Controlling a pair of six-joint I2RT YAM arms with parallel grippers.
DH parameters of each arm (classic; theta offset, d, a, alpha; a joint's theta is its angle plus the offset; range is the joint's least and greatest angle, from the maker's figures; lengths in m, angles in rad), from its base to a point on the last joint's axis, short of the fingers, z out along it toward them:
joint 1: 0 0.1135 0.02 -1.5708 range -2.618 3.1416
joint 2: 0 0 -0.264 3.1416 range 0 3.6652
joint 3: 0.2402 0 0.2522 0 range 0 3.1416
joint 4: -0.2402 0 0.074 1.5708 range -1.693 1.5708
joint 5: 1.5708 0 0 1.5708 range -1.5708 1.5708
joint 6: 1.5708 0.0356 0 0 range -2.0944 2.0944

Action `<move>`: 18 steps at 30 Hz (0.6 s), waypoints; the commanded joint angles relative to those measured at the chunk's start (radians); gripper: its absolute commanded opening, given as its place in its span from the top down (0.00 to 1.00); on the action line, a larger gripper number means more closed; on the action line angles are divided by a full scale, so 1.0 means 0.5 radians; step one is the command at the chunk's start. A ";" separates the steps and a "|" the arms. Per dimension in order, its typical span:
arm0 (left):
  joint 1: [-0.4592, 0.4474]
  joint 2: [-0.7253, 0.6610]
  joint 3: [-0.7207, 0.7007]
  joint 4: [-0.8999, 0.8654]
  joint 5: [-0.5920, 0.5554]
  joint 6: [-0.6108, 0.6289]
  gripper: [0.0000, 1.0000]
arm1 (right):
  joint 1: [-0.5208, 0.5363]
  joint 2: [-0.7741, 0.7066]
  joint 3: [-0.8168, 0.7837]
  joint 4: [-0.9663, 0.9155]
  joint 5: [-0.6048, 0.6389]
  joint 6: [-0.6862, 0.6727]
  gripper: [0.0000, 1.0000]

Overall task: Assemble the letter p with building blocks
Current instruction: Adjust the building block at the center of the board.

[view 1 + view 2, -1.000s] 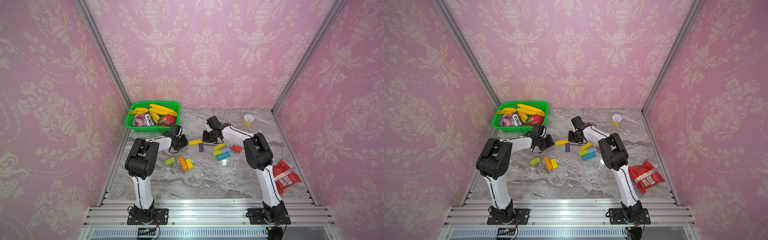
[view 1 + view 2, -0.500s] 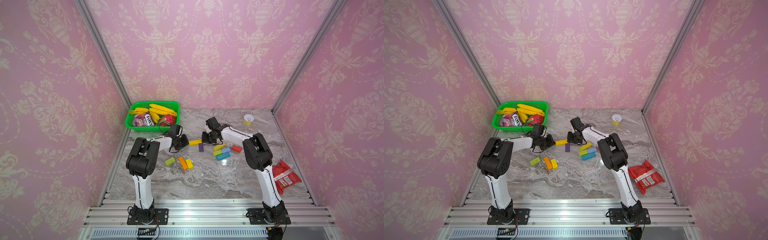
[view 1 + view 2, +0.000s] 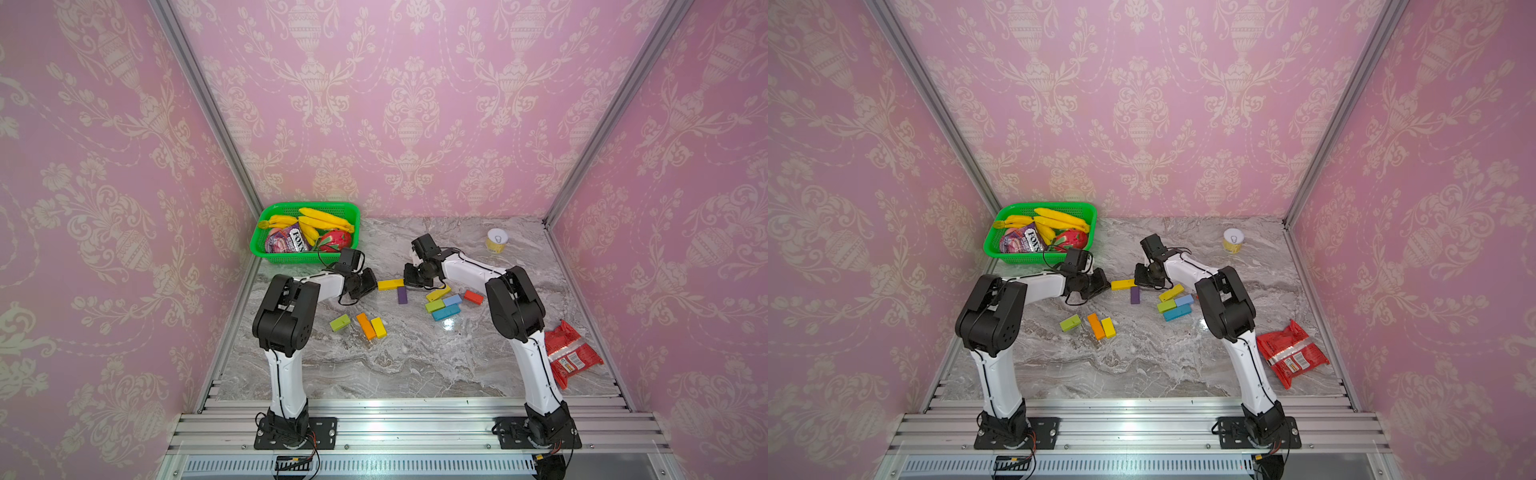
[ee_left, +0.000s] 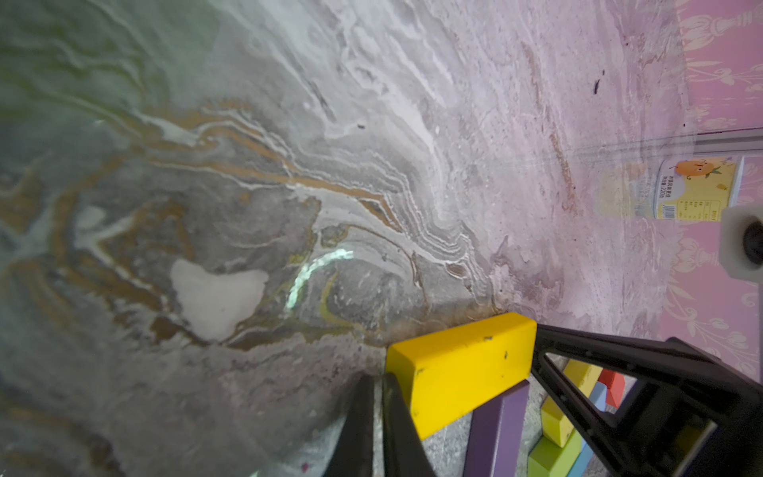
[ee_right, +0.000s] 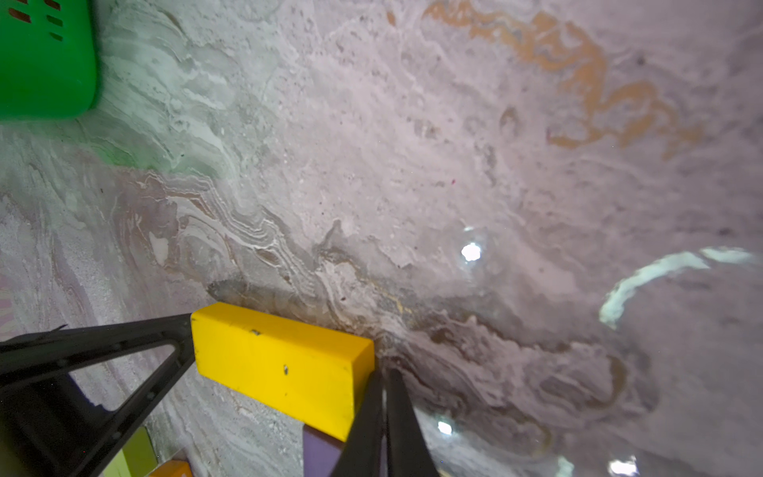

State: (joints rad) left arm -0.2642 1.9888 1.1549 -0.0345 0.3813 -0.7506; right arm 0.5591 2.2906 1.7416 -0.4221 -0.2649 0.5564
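Top views, left to right: left claw (image 3: 373, 285), clenched, empty, set against the left end of the yellow block (image 3: 390, 284); block flat on the table (image 3: 415, 357), long axis left-right, purple block (image 3: 402, 294) just near of it; right claw (image 3: 408, 282), clenched, empty, at its right end; both arms equally near

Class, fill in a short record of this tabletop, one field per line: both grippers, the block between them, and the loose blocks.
Left gripper: shut, tips at one end of the long yellow block
Right gripper: shut, tips at its opposite end
Purple block: flat, one end by the long yellow block's side
Near left arm: lime block, orange block, second yellow block
Near right arm: angled yellow block, light blue block, green block, teal block, red block
Letter P: not yet formed
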 commanded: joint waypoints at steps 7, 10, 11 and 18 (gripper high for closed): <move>-0.012 0.090 0.034 -0.021 0.072 0.004 0.90 | 0.033 0.052 -0.004 -0.172 0.072 0.032 0.91; -0.012 0.080 0.031 -0.027 0.061 0.004 0.90 | 0.031 0.049 -0.003 -0.173 0.062 0.032 0.91; -0.012 0.079 0.031 -0.026 0.058 0.004 0.89 | 0.028 0.050 -0.002 -0.172 0.061 0.029 0.91; 0.003 -0.054 -0.018 -0.064 -0.077 0.037 0.88 | 0.023 -0.011 -0.010 -0.169 0.124 0.009 0.90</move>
State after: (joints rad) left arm -0.2634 1.9968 1.1637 -0.0235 0.3779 -0.7498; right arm 0.5598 2.2894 1.7466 -0.4332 -0.2470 0.5571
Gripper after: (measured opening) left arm 0.112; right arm 0.095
